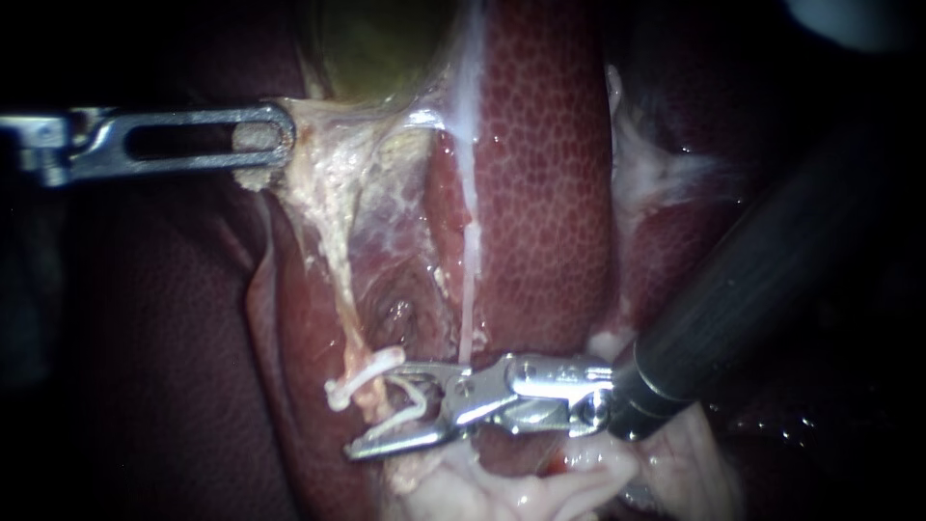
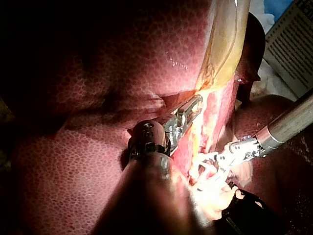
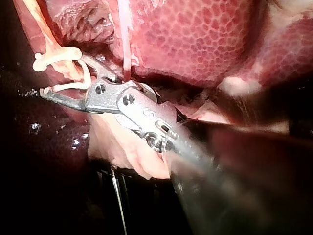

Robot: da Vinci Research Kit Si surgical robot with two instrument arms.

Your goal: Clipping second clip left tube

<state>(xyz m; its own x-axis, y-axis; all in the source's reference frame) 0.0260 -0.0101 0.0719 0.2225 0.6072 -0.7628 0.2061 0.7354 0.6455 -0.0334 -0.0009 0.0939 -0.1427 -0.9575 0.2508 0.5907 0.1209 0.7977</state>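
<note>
The greenish gallbladder (image 1: pixel 376 48) lies against the mottled red liver (image 1: pixel 540 193). My left instrument (image 1: pixel 260 145) is shut on pale tissue just below the gallbladder and holds it taut. From there the left tube (image 1: pixel 338 260), a pale strand, runs down to a closed white clip (image 1: pixel 365 376) across it. Just below, my right instrument (image 1: pixel 391 415) holds a second white clip (image 1: pixel 410 400) between its spread jaws, around the same tube. The right wrist view shows both clips (image 3: pixel 54 58) (image 3: pixel 78 83) ahead of that instrument (image 3: pixel 68 90). A thin white right tube (image 1: pixel 470 251) runs alongside.
Pale loose tissue (image 1: pixel 502 487) bulges beneath my right instrument's jaws. Dark liver (image 1: pixel 145 338) fills the left side. In the left wrist view, my left instrument (image 2: pixel 188 115) and my right instrument (image 2: pixel 220 164) work close together, with a printed sheet (image 2: pixel 293 44) beyond the organ.
</note>
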